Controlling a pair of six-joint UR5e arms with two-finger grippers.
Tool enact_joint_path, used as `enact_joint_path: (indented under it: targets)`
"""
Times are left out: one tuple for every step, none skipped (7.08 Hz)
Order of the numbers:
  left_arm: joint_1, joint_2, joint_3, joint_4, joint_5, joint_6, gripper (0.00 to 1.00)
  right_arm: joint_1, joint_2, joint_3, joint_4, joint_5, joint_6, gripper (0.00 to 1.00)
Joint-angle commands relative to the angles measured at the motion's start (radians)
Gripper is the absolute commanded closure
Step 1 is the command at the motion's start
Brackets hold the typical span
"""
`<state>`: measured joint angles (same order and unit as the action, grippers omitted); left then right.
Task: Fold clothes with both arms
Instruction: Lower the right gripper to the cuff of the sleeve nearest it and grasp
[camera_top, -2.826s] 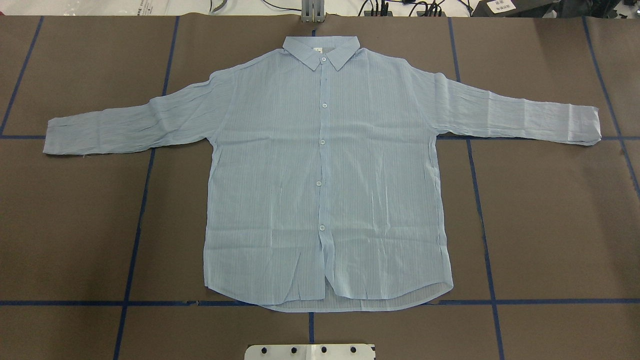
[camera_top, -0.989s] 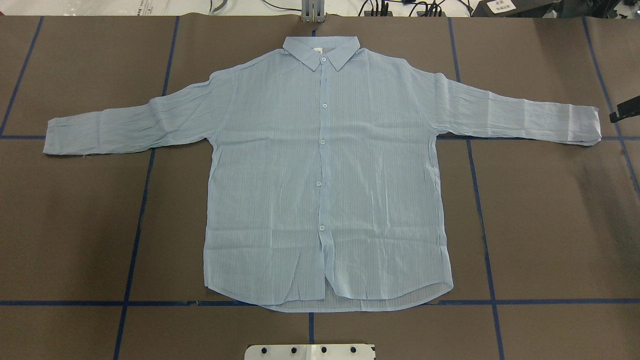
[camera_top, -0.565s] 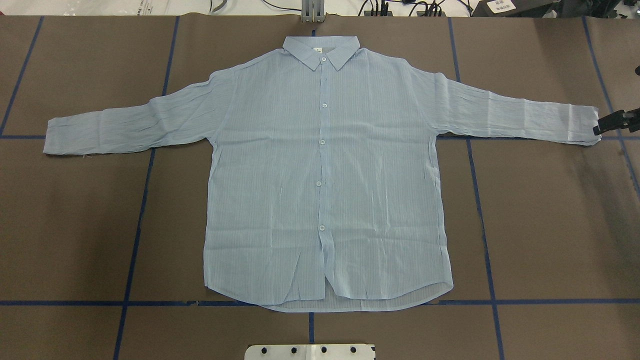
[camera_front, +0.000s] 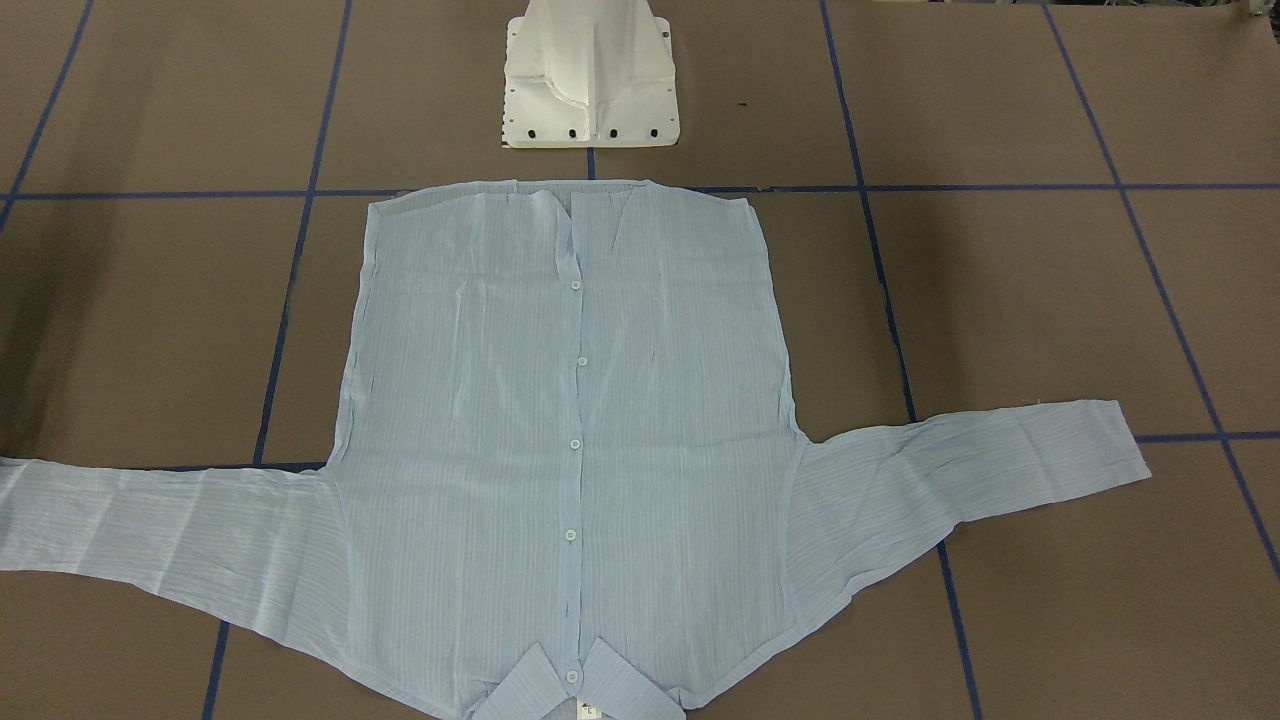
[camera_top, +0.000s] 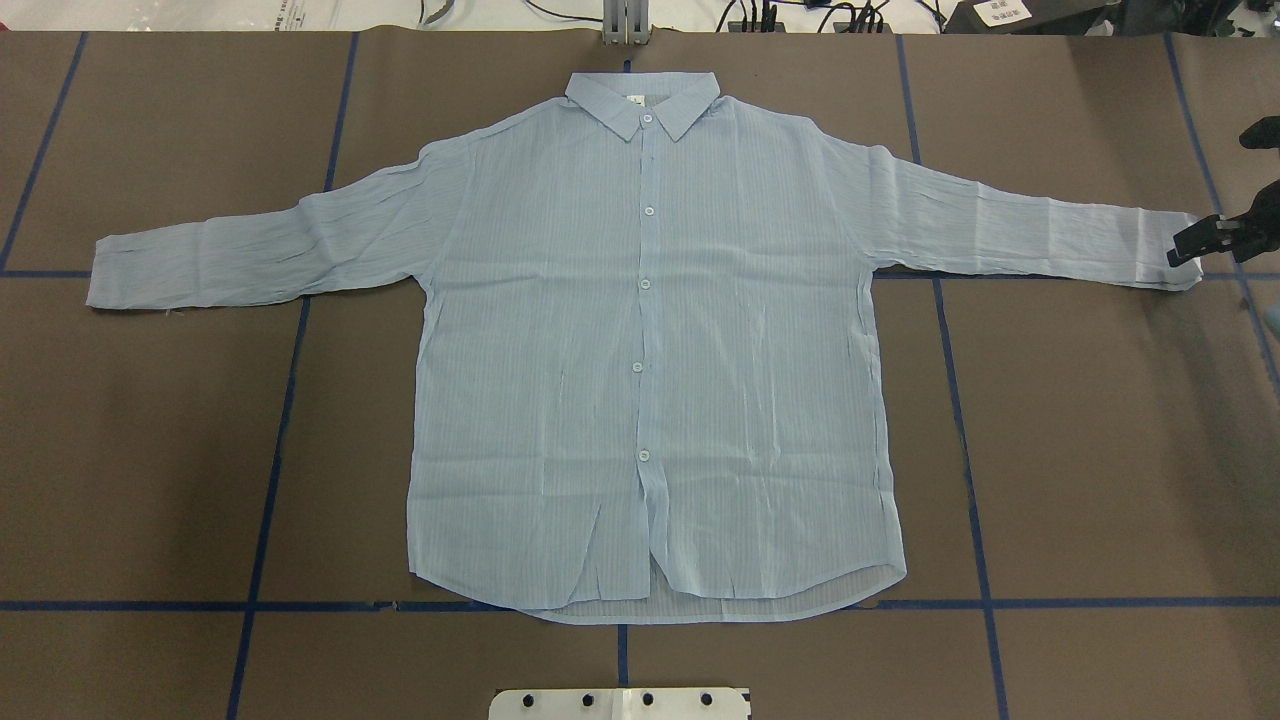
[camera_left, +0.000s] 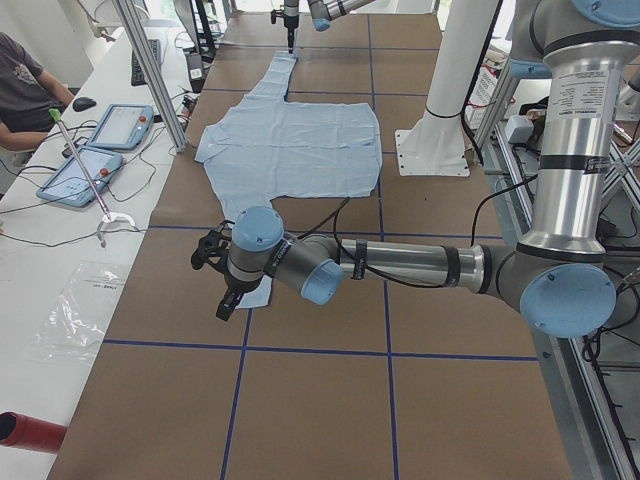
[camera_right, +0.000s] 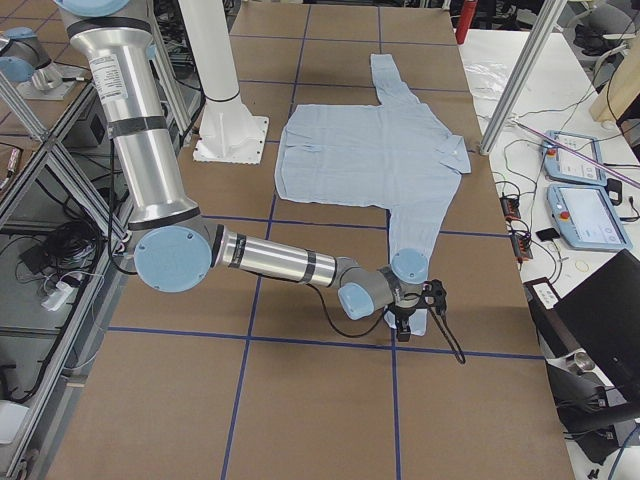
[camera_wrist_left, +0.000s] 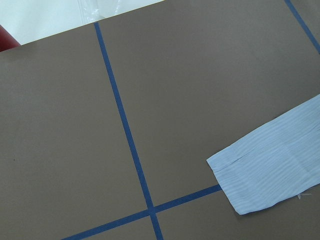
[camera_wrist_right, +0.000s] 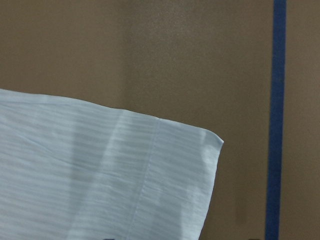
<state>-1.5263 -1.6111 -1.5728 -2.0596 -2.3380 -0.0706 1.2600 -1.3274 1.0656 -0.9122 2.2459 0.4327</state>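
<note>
right hand (camera_top: 1182, 250) has crept in over the shirt (camera_top: 650, 400) cuff (camera_top: 1150, 248); sleeve grab looks near, its jaws still wide open.

Pale-blue, finely striped shirt (camera_top: 650, 350); brown table (camera_top: 1100, 450) gridded with dark-blue tape (camera_top: 964, 450).

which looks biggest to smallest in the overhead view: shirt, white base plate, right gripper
1. shirt, by far
2. white base plate, cut by the bottom edge
3. right gripper, cut by the right edge; both show only partly, so their order is unsure
</note>
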Motion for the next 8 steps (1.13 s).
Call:
enact_joint_path:
  targets:
    - [0.0, -0.001, -0.001, -0.001, -0.001, 0.0, 0.0, -0.002, 0.017, -0.009, -0.036, 0.001, 0.0, 0.2]
    - [0.0, -0.001, -0.001, -0.001, -0.001, 0.0, 0.0, -0.002, 0.019, -0.012, -0.037, 0.001, 0.0, 0.35]
    - [0.0, -0.003, -0.003, -0.001, -0.001, 0.0, 0.0, -0.005, 0.019, -0.013, -0.037, 0.001, 0.0, 0.38]
    - [0.0, -0.004, -0.001, -0.001, -0.001, -0.001, 0.0, -0.008, 0.019, -0.021, -0.037, 0.001, 0.0, 0.38]
    - [0.0, -0.006, -0.001, -0.001, -0.001, -0.001, 0.0, -0.011, 0.019, -0.022, -0.037, 0.0, 0.0, 0.39]
    - [0.0, -0.007, -0.003, -0.001, -0.001, -0.001, 0.0, -0.016, 0.019, -0.027, -0.039, 0.0, 0.0, 0.44]
    - [0.0, -0.009, -0.003, -0.001, -0.001, -0.001, 0.0, -0.016, 0.019, -0.029, -0.039, 0.0, 0.001, 0.57]
    - [0.0, -0.01, -0.003, 0.001, -0.001, -0.001, 0.0, -0.016, 0.02, -0.029, -0.039, 0.0, -0.003, 0.79]
